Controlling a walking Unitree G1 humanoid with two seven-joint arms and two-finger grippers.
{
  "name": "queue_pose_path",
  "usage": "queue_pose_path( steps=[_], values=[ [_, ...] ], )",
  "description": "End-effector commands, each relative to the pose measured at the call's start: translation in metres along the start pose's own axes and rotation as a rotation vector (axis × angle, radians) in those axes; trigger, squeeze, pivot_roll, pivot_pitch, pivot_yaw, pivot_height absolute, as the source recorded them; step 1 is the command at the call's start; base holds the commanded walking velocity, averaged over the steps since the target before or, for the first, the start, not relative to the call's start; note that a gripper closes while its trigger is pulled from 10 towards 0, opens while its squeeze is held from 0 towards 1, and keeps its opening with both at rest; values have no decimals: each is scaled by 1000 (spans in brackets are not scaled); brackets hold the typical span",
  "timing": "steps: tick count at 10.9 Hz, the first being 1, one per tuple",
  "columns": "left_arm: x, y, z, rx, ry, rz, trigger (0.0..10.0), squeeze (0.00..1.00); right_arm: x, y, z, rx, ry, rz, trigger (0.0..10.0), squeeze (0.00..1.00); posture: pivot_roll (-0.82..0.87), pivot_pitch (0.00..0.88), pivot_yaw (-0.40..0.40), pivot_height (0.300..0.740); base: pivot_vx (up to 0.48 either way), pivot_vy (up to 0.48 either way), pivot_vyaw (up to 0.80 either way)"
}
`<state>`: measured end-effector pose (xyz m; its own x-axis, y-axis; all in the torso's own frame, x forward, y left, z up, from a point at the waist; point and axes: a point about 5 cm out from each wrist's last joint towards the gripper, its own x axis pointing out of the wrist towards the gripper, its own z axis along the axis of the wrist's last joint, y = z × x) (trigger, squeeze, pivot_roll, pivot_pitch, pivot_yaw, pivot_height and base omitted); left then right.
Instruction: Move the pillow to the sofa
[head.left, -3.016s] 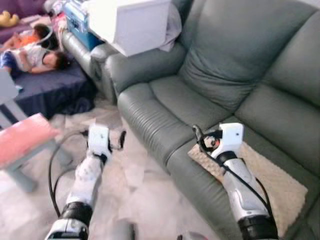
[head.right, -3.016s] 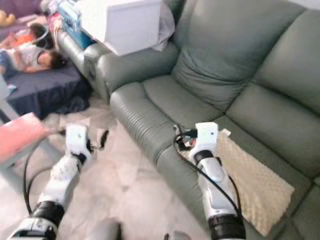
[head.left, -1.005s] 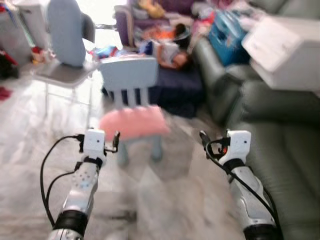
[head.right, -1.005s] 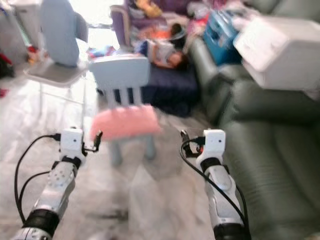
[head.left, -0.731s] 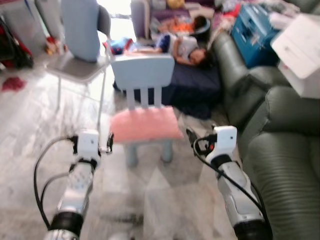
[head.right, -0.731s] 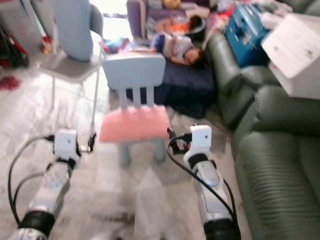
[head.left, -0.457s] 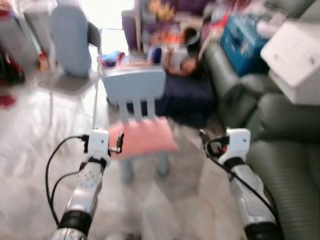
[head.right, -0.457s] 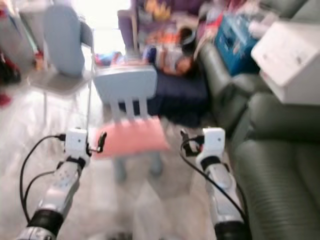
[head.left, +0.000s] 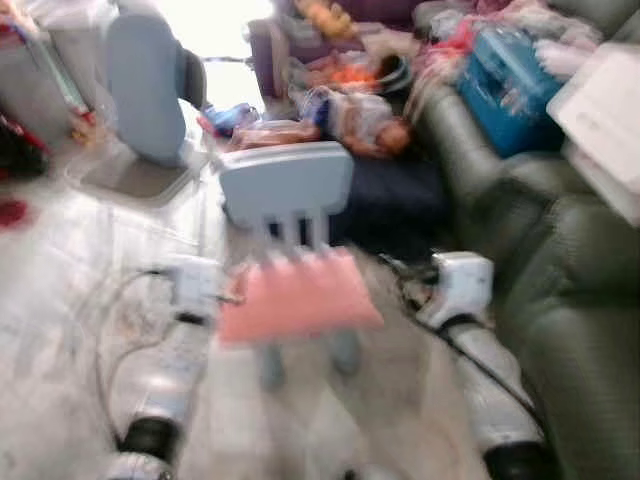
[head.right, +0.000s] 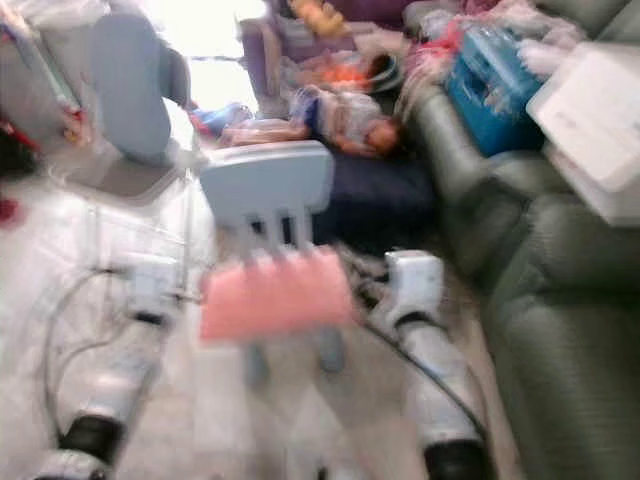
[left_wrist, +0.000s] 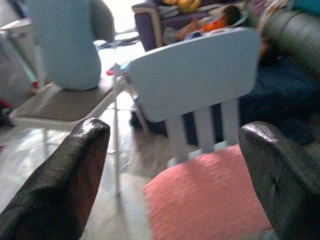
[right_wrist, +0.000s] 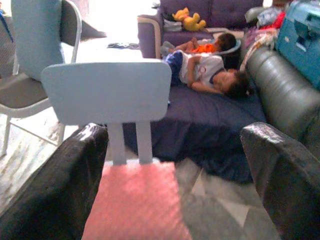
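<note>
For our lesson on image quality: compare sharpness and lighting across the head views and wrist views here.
Left eye view: motion blur smears the pink pillow and left gripper. Right eye view: equally blurred. Right wrist view: sharper; the small blue chair reads clearly. Left wrist view: mildly soft, with bright window glare behind the chair.

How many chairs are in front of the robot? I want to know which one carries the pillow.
2. A small light-blue chair directly ahead carries the pink pillow on its seat. A grey folding chair stands beyond it, on the robot's left. Others may be hidden.
</note>
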<state>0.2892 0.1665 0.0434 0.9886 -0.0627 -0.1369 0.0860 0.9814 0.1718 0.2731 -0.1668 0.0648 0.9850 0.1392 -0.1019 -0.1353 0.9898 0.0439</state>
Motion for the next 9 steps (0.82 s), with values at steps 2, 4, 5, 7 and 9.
queue_pose_path(
  steps=[2, 4, 5, 7, 9],
  values=[
    [-1, 15, -1, 16, 10, 39, 10000, 0, 5, 10, 7, 4, -34, 23, 10000, 0, -44, 0, -44, 740, 458, 0, 706],
    [-2, 15, -2, 19, 19, 41, 10000, 0, 6, 10, 7, 6, -31, 22, 10000, 0, -44, 0, -43, 740, 444, 0, 0],
    [-2, 15, -4, 18, 29, 46, 10000, 0, 7, 10, 7, 7, -31, 21, 10000, 0, -44, 0, -42, 740, 364, -307, 0],
    [-2, 15, -4, 14, 31, 44, 10000, 0, 7, 12, 6, 8, -28, 22, 10000, 0, -44, 0, -41, 740, 334, -341, 0],
    [-2, 16, -2, -16, 21, 63, 10000, 0, 7, 13, 4, 5, -18, 26, 10000, 0, -42, 0, -44, 740, 154, -174, 0]
  ],
)
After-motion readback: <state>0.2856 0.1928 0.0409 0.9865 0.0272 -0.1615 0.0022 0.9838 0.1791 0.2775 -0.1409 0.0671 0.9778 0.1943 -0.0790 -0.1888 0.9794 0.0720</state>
